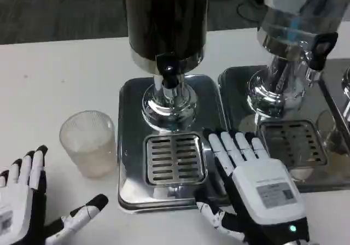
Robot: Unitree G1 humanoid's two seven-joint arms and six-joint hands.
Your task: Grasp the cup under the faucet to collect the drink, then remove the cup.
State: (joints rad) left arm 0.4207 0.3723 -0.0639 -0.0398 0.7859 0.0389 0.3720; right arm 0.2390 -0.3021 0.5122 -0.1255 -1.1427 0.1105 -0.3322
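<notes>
A clear ribbed plastic cup (89,142) stands upright on the white table, left of the dispenser's steel base (131,100) and apart from it. The dark drink dispenser (166,21) has a black faucet (167,69) above a slotted drip grate (174,158); nothing stands on the grate. At the bottom left my left hand (24,201) lies open with fingers spread, below and left of the cup, not touching it. My right hand (254,187) is open too, fingers extended over the right edge of the base beside the grate.
A second dispenser (295,42) with its own steel tray (235,81) and grate (291,142) stands at the right, close to my right hand. The white table (54,81) stretches bare to the left and behind the cup.
</notes>
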